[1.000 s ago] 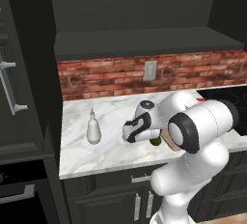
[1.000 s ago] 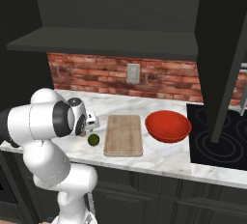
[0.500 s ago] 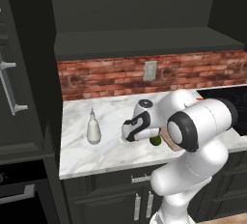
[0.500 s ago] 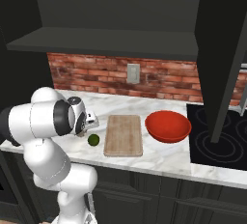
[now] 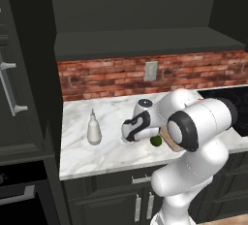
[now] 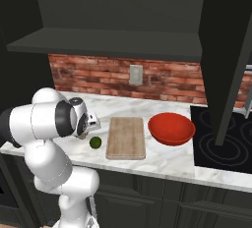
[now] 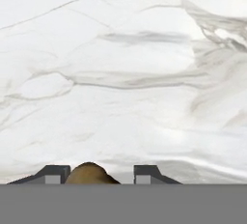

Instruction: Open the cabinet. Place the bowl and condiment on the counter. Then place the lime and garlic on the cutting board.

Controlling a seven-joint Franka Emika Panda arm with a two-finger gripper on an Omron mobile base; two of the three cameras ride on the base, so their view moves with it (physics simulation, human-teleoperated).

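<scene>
The garlic [image 7: 89,173] is sitting between the two dark fingertips of the gripper [image 7: 99,174], low over the counter [image 7: 125,73]; the jaws are standing open, with a clear gap beside the right fingertip, so the grip is not yet made. With the bowl [image 6: 171,128] and the condiment [image 5: 93,129] already resting on the marble, the garlic pick-up appears to be the step in hand. The next move is calling for closing the jaws, a lift and a carry to the cutting board [image 6: 126,136], which is lying bare. The lime [image 6: 95,142] is waiting just beside the board's near corner, close to the carry path and easy to nudge.
</scene>
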